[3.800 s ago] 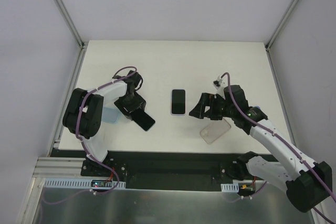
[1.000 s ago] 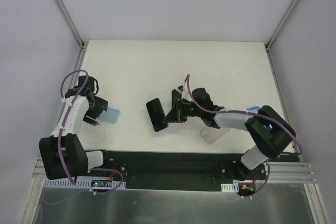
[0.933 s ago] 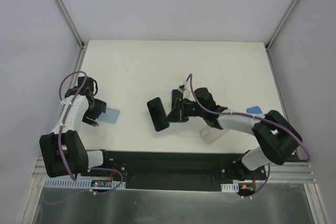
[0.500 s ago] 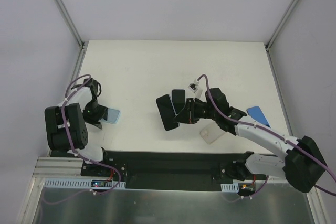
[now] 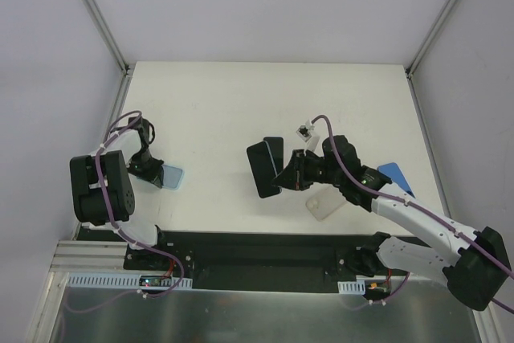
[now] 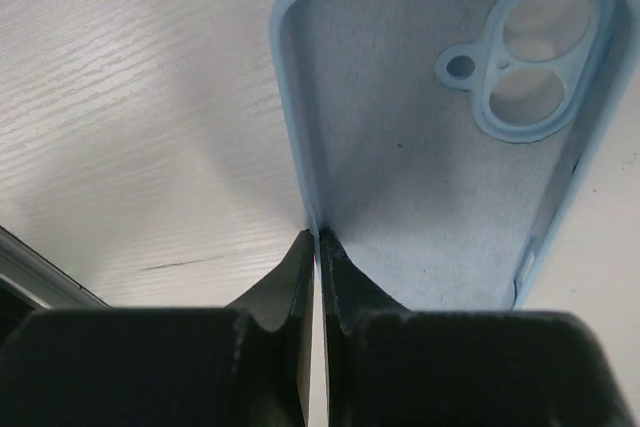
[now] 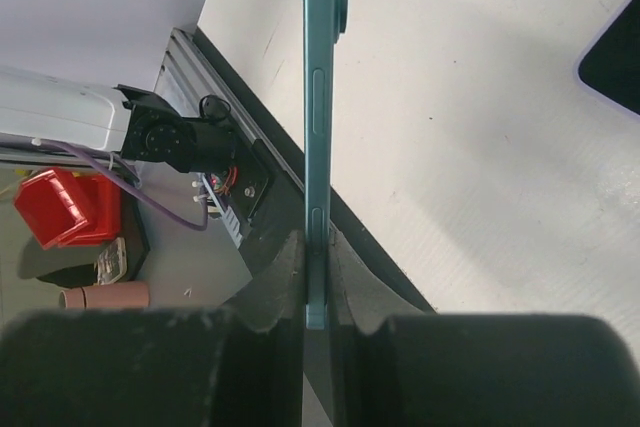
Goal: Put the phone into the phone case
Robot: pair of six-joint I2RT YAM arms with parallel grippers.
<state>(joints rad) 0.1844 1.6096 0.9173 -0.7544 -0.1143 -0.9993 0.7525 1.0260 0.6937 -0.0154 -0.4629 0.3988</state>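
A light blue phone case (image 5: 170, 176) lies open side up at the table's left, camera cut-out at its far end (image 6: 440, 147). My left gripper (image 5: 154, 171) is shut on its long side wall (image 6: 316, 237), one finger inside the case and one outside. My right gripper (image 5: 287, 179) is shut on a phone (image 5: 261, 168) with a black screen and teal edge, holding it tilted above the middle of the table. In the right wrist view the phone (image 7: 318, 97) stands edge-on between the jaws (image 7: 318, 252).
A second black phone (image 5: 275, 147) lies flat just behind the held one, also at the right edge of the right wrist view (image 7: 612, 57). A clear case (image 5: 325, 205) lies near the front edge. A blue flat object (image 5: 393, 174) lies to the right.
The left jaws have closed onto the blue case's side wall. The right arm has carried the phone to the right and a little back.
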